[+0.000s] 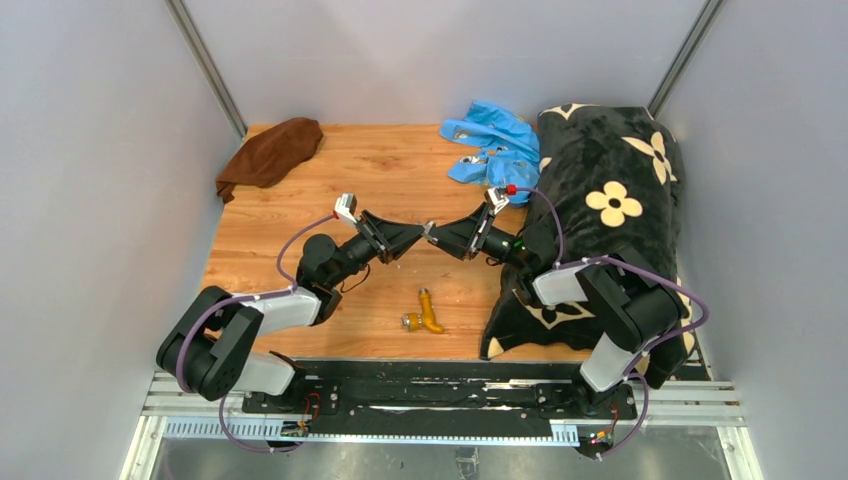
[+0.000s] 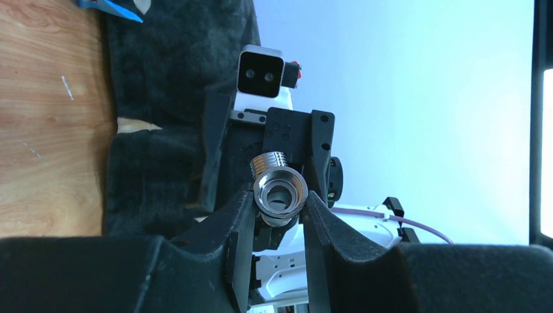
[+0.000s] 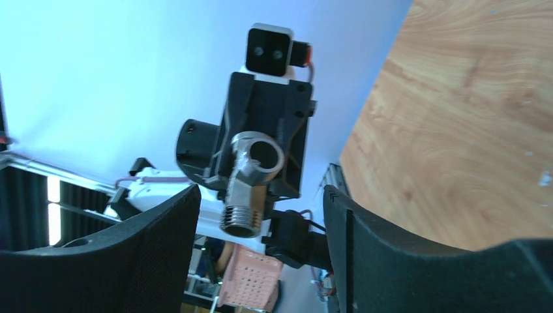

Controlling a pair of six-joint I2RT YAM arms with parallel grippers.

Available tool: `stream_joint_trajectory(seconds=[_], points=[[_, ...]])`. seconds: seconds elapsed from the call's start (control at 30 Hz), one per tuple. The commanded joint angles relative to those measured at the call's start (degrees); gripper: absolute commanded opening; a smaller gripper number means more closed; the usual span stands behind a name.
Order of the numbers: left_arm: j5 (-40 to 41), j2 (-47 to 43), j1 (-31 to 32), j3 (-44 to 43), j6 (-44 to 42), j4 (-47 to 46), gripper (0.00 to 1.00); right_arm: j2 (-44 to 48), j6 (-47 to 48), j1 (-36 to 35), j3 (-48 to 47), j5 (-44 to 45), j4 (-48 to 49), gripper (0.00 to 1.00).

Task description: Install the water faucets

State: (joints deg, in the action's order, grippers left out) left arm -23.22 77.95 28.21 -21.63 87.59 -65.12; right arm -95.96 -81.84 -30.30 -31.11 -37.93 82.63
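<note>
The silver-grey T-shaped fitting (image 2: 280,190) is clamped between my left gripper (image 2: 279,203) fingertips, held above the middle of the wooden table (image 1: 380,180). In the top view my left gripper (image 1: 416,234) and right gripper (image 1: 437,234) meet tip to tip. My right gripper (image 3: 261,195) is open. The fitting (image 3: 250,176) hangs between its spread fingers without touching them, threaded end sideways. The brass-orange bent spout (image 1: 429,312) lies on the table near the front edge, below both grippers and apart from them.
A bright blue plastic bag (image 1: 492,145) lies at the back. A black flowered blanket (image 1: 610,200) covers the table's right side under the right arm. A brown cloth (image 1: 272,150) sits at the back left corner. Grey walls enclose the table.
</note>
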Motion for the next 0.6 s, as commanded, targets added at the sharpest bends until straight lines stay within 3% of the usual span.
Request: stream_joint_trajectory(seconds=[0.0, 0.2, 0.57], points=[[0.78, -1.42, -0.06, 0.31, -0.64, -3.18, 0.00, -0.68, -3.90, -1.82, -0.74, 1.22, 8.34, 0.63], [1.41, -5.21, -0.03, -0.68, -4.78, 5.29, 0.00, -1.59, -4.99, -2.82, -1.17, 0.88, 8.33, 0.45], [2.08, -8.35, 0.00, 0.27, -7.06, 7.95, 0.00, -3.76, -6.37, -3.06, -4.32, 0.87, 8.31, 0.35]])
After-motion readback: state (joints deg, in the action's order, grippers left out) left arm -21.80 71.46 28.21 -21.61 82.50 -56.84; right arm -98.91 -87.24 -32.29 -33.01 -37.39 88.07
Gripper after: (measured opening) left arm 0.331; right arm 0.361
